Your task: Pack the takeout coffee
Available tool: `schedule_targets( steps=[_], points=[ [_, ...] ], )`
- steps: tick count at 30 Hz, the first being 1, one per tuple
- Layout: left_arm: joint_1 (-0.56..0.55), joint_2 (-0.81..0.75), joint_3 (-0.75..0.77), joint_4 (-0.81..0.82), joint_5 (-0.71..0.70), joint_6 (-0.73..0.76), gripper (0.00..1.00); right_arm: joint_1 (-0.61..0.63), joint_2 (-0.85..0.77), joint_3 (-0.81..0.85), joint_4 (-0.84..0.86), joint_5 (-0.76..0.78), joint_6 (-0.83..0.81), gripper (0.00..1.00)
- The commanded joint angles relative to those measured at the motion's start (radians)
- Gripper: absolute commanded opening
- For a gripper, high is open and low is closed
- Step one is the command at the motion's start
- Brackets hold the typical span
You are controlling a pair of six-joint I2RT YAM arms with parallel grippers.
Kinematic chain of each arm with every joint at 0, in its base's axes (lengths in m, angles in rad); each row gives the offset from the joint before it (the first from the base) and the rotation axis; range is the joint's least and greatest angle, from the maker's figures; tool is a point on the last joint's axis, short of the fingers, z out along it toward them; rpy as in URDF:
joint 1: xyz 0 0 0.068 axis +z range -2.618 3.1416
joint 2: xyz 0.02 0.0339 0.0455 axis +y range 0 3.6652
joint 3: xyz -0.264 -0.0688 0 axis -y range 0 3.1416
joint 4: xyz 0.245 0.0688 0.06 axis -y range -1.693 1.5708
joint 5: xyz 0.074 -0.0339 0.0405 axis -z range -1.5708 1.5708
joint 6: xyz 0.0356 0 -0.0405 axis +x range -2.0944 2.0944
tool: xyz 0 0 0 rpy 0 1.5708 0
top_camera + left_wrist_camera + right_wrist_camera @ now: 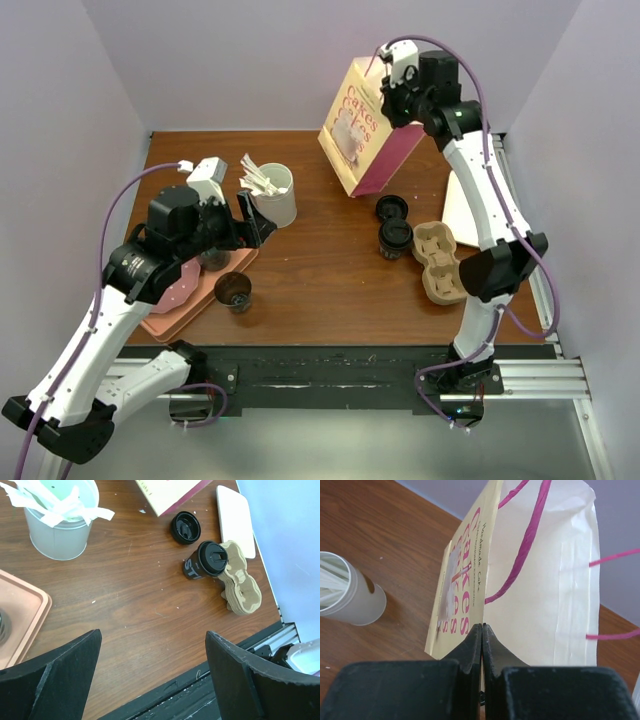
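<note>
I read this as a lab robot booth, not a café. Plain lilac walls (250, 60) close the wood table (320, 290) at 9, 12 and 3 o'clock. Metal rail (565, 378) at 6 carries the arm bases (462, 376). Café items look staged: cake bag (362, 130) at 1, takeout coffee (395, 238) and carrier (440, 262) at 3.

Right hand (388, 93) on paper bag (358, 135)

The white-and-black left arm (95, 335) leans forward, high, its black two-finger left gripper (152, 635) spread wide, empty. The matching right arm (478, 190) stretches high and far back, right gripper (482, 628) pinched on the rim of a cream paper bag (545, 580).
</note>
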Motion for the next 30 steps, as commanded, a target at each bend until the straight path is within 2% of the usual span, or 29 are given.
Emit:
schedule_targets(
  steps=[1, 7, 11, 17, 20, 23, 24, 30],
  points=[
    [0.004, -0.012, 0.041, -0.006, -0.036, 0.007, 0.89, 0.023, -0.109, 0.031, 0.017, 0.028, 0.004, 0.0],
    [0.004, 0.024, 0.09, -0.064, -0.102, 0.004, 0.89, 0.129, -0.189, 0.013, -0.073, 0.058, -0.016, 0.0],
    [0.004, 0.048, 0.139, -0.101, -0.146, 0.002, 0.89, 0.235, -0.242, 0.002, -0.148, 0.141, -0.03, 0.0],
    [0.004, 0.056, 0.252, -0.136, -0.174, 0.031, 0.92, 0.315, -0.35, -0.027, -0.216, 0.226, -0.027, 0.0],
    [0.004, 0.053, 0.291, -0.159, -0.185, 0.034, 0.92, 0.348, -0.423, -0.103, -0.239, 0.226, -0.011, 0.0],
    [0.004, 0.048, 0.312, -0.171, -0.178, 0.034, 0.92, 0.387, -0.505, -0.209, -0.207, 0.163, -0.022, 0.0],
    [0.004, 0.047, 0.314, -0.174, -0.174, 0.034, 0.92, 0.393, -0.564, -0.283, -0.198, 0.151, -0.02, 0.0],
    [0.004, 0.044, 0.3, -0.179, -0.169, 0.011, 0.92, 0.404, -0.709, -0.446, -0.205, 0.102, -0.031, 0.0]
  ],
)
